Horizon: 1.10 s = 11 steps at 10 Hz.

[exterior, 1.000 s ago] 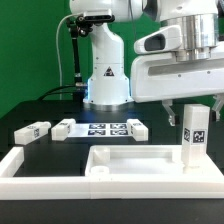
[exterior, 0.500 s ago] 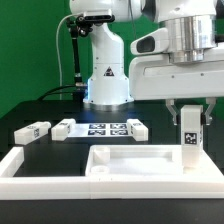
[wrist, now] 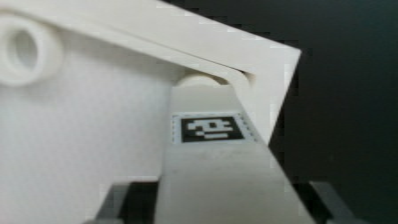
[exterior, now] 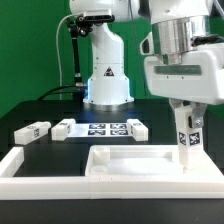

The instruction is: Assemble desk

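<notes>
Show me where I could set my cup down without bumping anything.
The widest bare patch is dark table bordered by the loose leg posts, the L-shaped rail and the panel. The panel's floor is bare too. Crowded: its corner on the exterior view's right, where the pincer holds another leg post.

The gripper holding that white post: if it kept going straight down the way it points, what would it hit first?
The gripper, jaws shut on the leg post, points down. The post's lower end would meet the desk panel at its corner first; it may already touch, since depth is unclear.
</notes>
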Tool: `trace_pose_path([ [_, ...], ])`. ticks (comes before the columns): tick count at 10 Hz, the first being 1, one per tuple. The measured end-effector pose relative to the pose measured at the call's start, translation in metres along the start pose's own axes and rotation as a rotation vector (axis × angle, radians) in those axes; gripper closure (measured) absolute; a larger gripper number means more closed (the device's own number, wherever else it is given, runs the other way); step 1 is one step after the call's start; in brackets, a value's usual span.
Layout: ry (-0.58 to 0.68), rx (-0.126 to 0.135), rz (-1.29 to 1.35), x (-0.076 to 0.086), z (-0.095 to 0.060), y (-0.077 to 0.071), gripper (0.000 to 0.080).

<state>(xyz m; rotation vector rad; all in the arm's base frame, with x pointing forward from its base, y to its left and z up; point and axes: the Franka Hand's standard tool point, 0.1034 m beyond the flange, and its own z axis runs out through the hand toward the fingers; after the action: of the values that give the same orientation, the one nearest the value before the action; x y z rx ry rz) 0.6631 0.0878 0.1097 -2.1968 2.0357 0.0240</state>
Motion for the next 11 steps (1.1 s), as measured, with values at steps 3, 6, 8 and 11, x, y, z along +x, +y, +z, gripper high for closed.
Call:
trace_pose_path([
  [3, 0.003, 0.002, -0.011, -0.0011, 0.0005, 0.0004, 0.0461],
  [6, -0.004, -0.055, -0.564, -0.0012, -0.0019, 0.0053, 0.0184],
  [8, -0.011, -0.051, -0.827, -0.0018, -0.0021, 0.0043, 0.0154],
  [11, -0.008, -0.059, -1.089, -0.0005, -0.0032, 0.0036, 0.015],
])
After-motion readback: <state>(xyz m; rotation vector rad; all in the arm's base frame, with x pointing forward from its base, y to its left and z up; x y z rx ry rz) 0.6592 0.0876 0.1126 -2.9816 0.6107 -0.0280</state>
